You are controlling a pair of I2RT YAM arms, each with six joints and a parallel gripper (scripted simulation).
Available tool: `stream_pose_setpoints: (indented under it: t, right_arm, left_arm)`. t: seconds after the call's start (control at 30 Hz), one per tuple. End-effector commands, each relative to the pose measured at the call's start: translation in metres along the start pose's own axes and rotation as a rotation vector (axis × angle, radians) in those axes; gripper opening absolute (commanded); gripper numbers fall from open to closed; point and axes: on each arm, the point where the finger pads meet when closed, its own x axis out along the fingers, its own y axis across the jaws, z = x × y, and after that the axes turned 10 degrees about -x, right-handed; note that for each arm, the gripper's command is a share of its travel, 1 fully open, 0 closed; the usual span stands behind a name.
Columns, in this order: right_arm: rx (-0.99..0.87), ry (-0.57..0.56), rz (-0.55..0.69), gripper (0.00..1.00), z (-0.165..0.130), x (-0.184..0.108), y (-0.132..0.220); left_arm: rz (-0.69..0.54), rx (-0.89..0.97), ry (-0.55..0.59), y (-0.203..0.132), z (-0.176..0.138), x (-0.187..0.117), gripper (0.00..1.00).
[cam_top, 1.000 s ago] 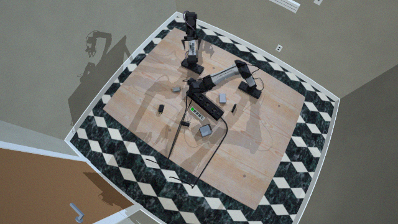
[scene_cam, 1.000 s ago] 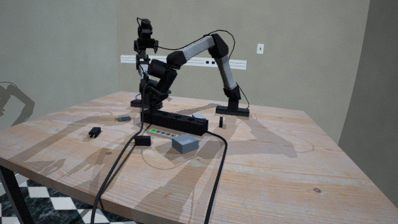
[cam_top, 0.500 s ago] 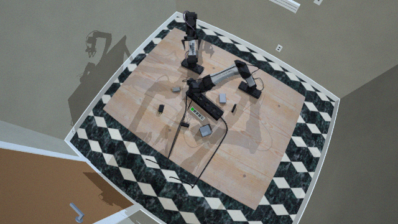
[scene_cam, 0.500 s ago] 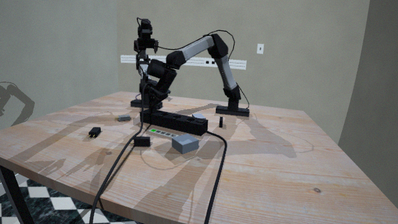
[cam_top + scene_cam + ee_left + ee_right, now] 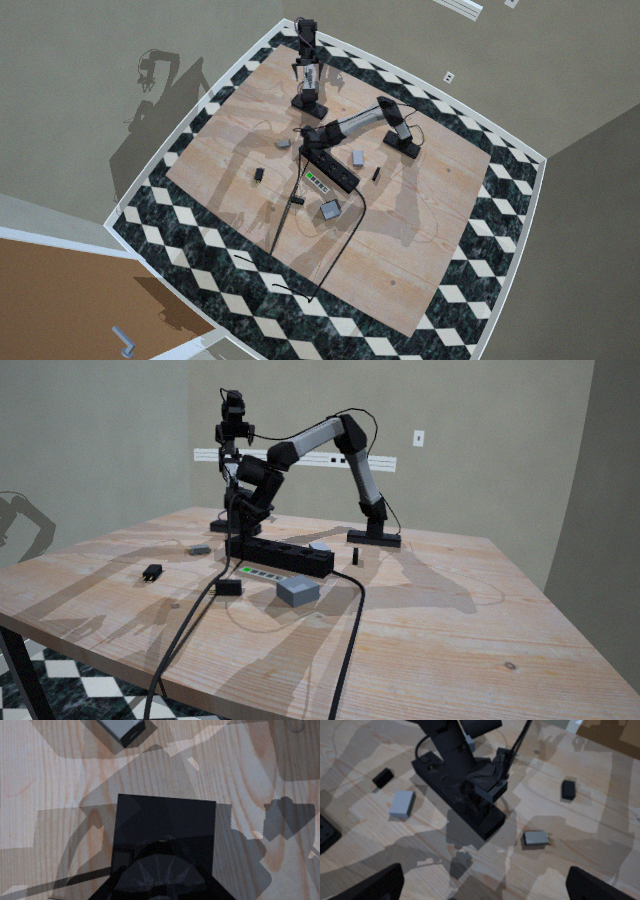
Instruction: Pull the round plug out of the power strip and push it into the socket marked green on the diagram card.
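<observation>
The black power strip (image 5: pixel 351 186) (image 5: pixel 310 561) (image 5: pixel 494 828) lies flat on the table, with empty sockets showing along it. The diagram card (image 5: pixel 317 183) (image 5: pixel 263 574) beside it has its green mark at the end nearest my left gripper. My left gripper (image 5: pixel 306 148) (image 5: pixel 243 532) points down over that end of the strip and is shut on the round plug (image 5: pixel 161 874), whose cord runs to the front. The fingers hide the socket under it, so how deep the plug sits cannot be told. My right gripper (image 5: pixel 235 440) (image 5: pixel 484 873) is open and empty, high above its own base.
A grey plug (image 5: pixel 283 144) (image 5: pixel 200 549) (image 5: pixel 535 838), a black plug (image 5: pixel 259 174) (image 5: pixel 152 572) (image 5: pixel 568 790) and a black adapter (image 5: pixel 298 200) (image 5: pixel 228 587) lie around the strip. Grey boxes (image 5: pixel 330 209) (image 5: pixel 358 158) stand on both sides. A thin black block (image 5: pixel 376 174) (image 5: pixel 355 556) stands beyond the far end.
</observation>
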Motion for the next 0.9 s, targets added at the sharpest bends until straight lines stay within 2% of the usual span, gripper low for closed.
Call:
stream_pose_setpoints:
  t: [0.0,0.13,0.2,0.53,0.63,0.73,0.87]
  right_arm:
    - [0.004,-0.019,-0.007,1.00,0.005,-0.004,-0.002]
    - [0.004,-0.019,-0.007,1.00,0.005,-0.004,-0.002]
    - [0.004,-0.019,-0.007,1.00,0.005,-0.004,-0.002]
    - [0.004,-0.019,-0.007,1.00,0.005,-0.004,-0.002]
    - [0.004,-0.019,-0.007,1.00,0.005,-0.004,-0.002]
    - [0.004,-0.019,-0.007,1.00,0.005,-0.004,-0.002]
    - [0.004,-0.019,-0.007,1.00,0.005,-0.004,-0.002]
  left_arm:
    - [-0.014,-0.028,0.079,-0.003,-0.025,0.016,0.33]
    - [-0.006,-0.021,0.069,-0.003,-0.026,0.014,0.33]
    - [-0.021,-0.046,0.106,-0.005,-0.030,0.021,0.33]
    - [-0.007,-0.036,0.088,-0.005,-0.028,0.013,0.33]
    - [-0.025,-0.054,0.125,-0.006,-0.031,0.020,0.33]
    - [0.026,0.011,-0.005,0.002,0.011,-0.007,0.33]
    - [0.027,0.009,-0.005,0.003,0.010,-0.008,0.33]
